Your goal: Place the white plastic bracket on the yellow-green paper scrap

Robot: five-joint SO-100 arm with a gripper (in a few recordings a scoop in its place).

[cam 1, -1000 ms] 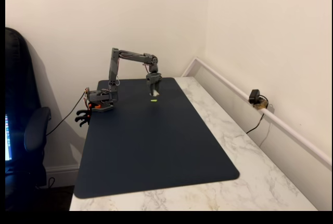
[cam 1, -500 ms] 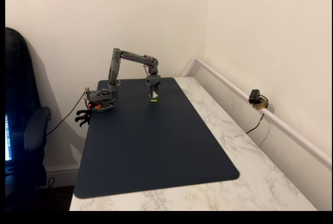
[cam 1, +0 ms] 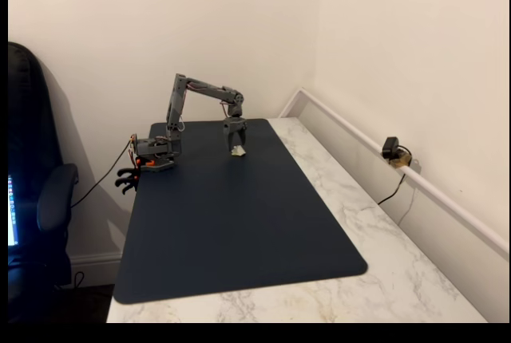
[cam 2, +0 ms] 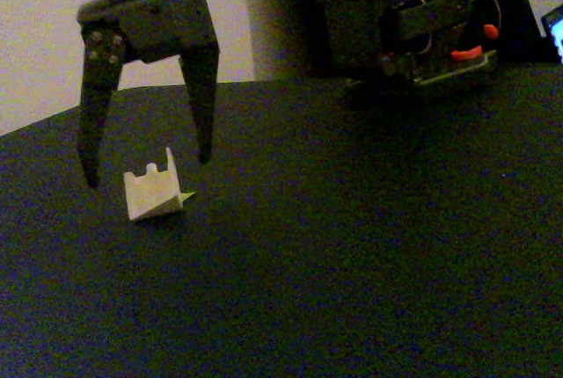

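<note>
The white plastic bracket point(cam 2: 151, 192) rests on the dark mat, a small wedge with a notched top edge. A sliver of the yellow-green paper scrap point(cam 2: 186, 196) pokes out from under its right side. My gripper point(cam 2: 148, 170) hangs just above the bracket, open, with one finger on each side and neither touching it. In a fixed view from farther off, the gripper point(cam 1: 237, 143) points down at the mat's far end, with the bracket point(cam 1: 238, 151) as a pale speck below its tips; the scrap is covered there.
A dark blue mat point(cam 1: 239, 231) covers most of the marble table point(cam 1: 383, 247). The arm's base point(cam 1: 153, 155) is clamped at the far left edge. A small camera point(cam 1: 391, 150) sits on the wall rail at right, and a chair point(cam 1: 40, 199) stands to the left.
The gripper came down with the bracket onto the yellow-green scrap, then opened and lifted slightly. The bracket now rests on the mat and covers most of the scrap.
</note>
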